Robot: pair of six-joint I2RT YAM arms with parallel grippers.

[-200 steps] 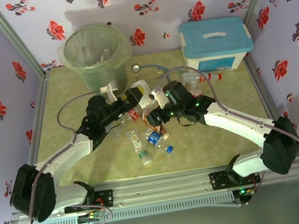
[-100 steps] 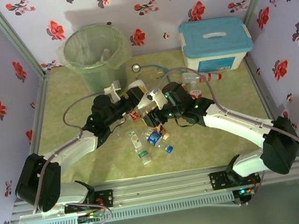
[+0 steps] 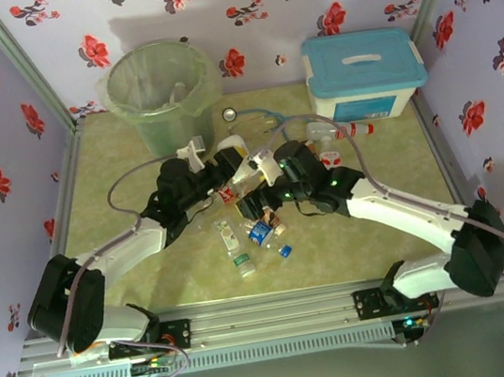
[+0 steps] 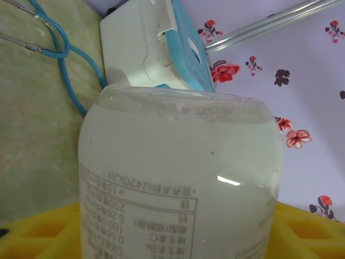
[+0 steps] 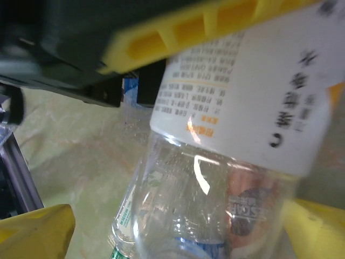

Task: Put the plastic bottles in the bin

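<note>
My left gripper (image 3: 227, 162) is shut on a milky white bottle (image 4: 180, 172), whose base points away from the wrist; it shows as a white bottle (image 3: 234, 146) in the top view. Right beside it, my right gripper (image 3: 259, 174) is open around a clear bottle with a white printed label (image 5: 215, 183), sitting between its yellow fingers (image 5: 32, 232). A left-gripper finger (image 5: 215, 21) crosses above that label. Several more bottles (image 3: 257, 233) lie in a pile below both grippers, and one with a red cap (image 3: 343, 132) lies by the box. The bin (image 3: 161, 88) stands at the far left.
A white box with a light-blue lid (image 3: 363, 72) stands at the back right, also the box (image 4: 156, 48) in the left wrist view. The blue-tubed stethoscope (image 3: 250, 115) lies between bin and box. Floral walls close in the table's sides and back.
The left arm has pushed a little forward and right with the white bottle. The right gripper has shifted slightly up and left, closer to the left one.
</note>
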